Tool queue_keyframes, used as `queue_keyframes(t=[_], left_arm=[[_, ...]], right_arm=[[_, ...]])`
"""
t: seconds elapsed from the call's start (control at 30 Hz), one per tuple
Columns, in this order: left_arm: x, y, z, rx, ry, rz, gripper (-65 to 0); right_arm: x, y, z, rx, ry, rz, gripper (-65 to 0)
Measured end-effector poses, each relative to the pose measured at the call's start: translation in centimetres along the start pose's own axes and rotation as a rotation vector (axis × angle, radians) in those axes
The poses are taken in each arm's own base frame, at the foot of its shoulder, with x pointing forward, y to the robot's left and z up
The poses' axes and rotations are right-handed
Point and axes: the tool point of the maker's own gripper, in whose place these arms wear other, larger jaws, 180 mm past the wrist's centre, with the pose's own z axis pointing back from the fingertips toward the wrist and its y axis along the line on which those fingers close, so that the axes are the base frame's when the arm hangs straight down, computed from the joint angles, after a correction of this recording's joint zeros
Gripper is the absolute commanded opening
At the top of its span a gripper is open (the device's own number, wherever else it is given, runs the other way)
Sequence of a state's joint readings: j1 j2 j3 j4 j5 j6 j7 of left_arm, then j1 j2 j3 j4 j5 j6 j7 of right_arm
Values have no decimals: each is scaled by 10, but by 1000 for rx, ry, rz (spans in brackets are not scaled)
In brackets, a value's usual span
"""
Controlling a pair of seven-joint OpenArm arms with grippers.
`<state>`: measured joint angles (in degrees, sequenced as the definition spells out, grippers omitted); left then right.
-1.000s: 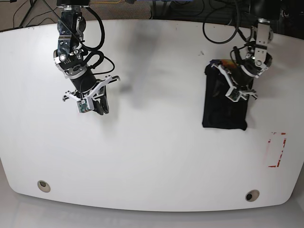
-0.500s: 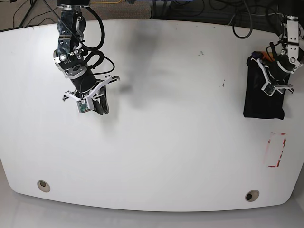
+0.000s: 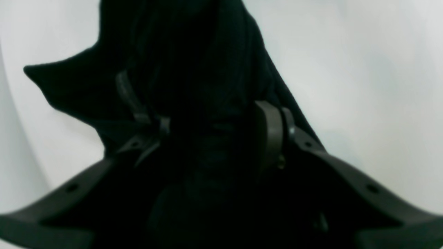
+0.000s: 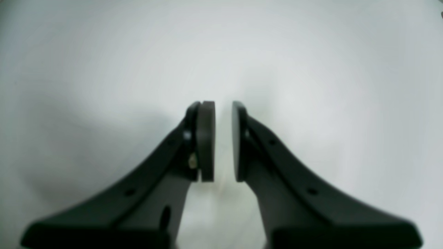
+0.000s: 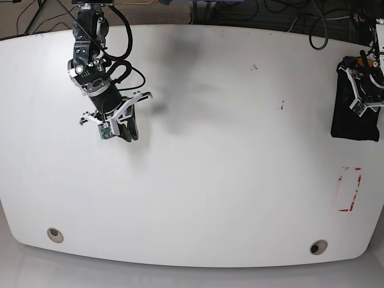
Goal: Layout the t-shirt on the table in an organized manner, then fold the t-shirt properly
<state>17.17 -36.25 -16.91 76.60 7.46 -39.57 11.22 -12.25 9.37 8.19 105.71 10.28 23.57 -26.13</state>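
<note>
My left claw [image 5: 367,103] grips the t-shirt [image 5: 354,120], which sits as a folded black bundle at the table's [image 5: 210,180] far edge, on the base view's right. In the left wrist view the cloth [image 3: 180,69] fills the gap between my pads, so the jaws stand partly apart, clamped on fabric. My right claw [image 5: 123,127] hangs over bare table on the opposite side, its pads [image 4: 207,138] nearly together with a thin slit between them and nothing held.

Step in hand, as I judge it: placing the folded bundle to one side.

Procedure for doing it well:
1. Lower the bundle until its full underside rests on the table before I release.
2. Keep it inside the table edge; it lies very near the rim, and overhang may let it slide off.
3. Open the jaws fully, then lift straight up, so no layer snags a pad and undoes the fold.
4. Keep the right claw well apart from the cloth.
</note>
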Motion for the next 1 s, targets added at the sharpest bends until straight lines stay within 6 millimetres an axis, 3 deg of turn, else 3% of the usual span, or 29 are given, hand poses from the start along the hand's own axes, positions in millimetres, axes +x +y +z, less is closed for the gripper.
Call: queue_keyframes(t=[0.53, 0.67, 0.87, 1.0], left_arm=[[-3, 18, 12, 46, 66, -66, -390], [23, 18, 23, 77, 16, -129, -390], [97, 5, 42, 129, -199, -165, -392], [124, -6, 47, 168, -283, -126, -392]], right_arm=[[-7, 9, 3, 39, 15, 15, -569], [-10, 11, 1, 35, 32, 50, -571], [-23, 24, -4, 32, 102, 223, -572], [-13, 28, -6, 22, 35, 209, -572]])
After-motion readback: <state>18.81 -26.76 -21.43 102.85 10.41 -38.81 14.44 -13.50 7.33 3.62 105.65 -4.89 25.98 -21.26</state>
